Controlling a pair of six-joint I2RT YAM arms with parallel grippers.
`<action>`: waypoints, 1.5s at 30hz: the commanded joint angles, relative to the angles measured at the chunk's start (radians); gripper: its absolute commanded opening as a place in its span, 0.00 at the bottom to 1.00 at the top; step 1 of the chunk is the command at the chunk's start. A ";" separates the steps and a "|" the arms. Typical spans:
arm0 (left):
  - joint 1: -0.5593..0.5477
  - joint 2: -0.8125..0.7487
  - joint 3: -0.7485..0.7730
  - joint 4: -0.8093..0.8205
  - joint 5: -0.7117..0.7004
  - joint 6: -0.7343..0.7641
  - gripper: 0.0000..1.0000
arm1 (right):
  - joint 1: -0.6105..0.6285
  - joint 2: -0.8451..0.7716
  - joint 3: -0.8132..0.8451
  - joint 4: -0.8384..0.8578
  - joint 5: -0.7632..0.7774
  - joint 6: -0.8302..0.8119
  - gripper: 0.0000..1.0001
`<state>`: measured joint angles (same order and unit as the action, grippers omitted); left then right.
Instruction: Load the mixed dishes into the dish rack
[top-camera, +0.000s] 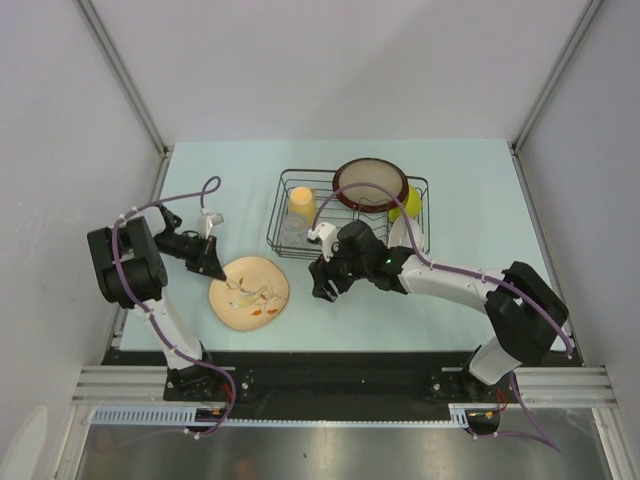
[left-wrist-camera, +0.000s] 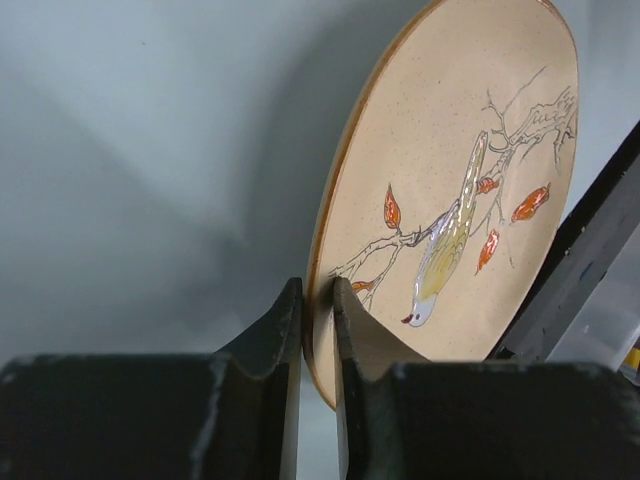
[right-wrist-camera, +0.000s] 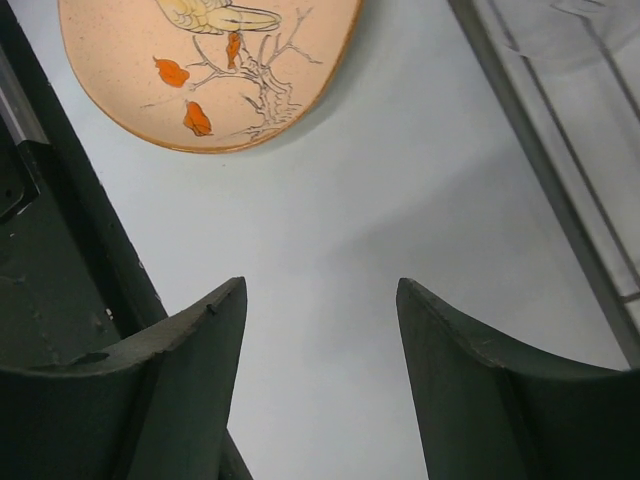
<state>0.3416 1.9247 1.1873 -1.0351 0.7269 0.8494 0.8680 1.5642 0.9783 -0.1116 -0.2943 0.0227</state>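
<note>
top external view, stock by size.

1. table (top-camera: 470, 190): pale green, bears everything listed.
2. dish rack (top-camera: 273, 215): black wire, far centre. it is the destination, so loaded pieces stand inside it.
3. dark-red-rimmed cream dish (top-camera: 370, 180): propped on edge at the rack's back, i judge to save room.
4. beige floral-patterned plate (top-camera: 255, 295): outside the rack, on the table to its near left. it is the only dish i see not yet loaded.
5. lime green bowl (top-camera: 411, 203): in the rack's right end, partly behind the dish.
6. pale yellow mug (top-camera: 301, 203): in the rack's left end.
7. clear glass (top-camera: 293, 235): in the rack, just beside the mug on the near side.
8. my left gripper (left-wrist-camera: 317, 300): pinching the plate's left rim, one finger on each face. i judge a low plate offers no other hold.
9. my right gripper (right-wrist-camera: 320, 300): jaws spread with nothing between them, over bare table between plate and rack, apart from both.
</note>
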 joint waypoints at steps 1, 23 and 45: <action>0.000 0.007 0.052 -0.072 0.020 0.118 0.09 | 0.037 0.040 0.010 0.085 0.003 -0.020 0.66; -0.004 -0.087 0.204 -0.281 0.128 0.154 0.07 | 0.180 0.325 0.095 0.371 0.057 -0.158 0.68; -0.052 -0.073 0.147 -0.215 0.120 0.106 0.27 | 0.195 0.500 0.243 0.417 0.032 -0.142 0.64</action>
<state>0.3264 1.8858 1.3502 -1.1954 0.7620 0.9611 1.0500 2.0224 1.1770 0.2092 -0.2588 -0.1154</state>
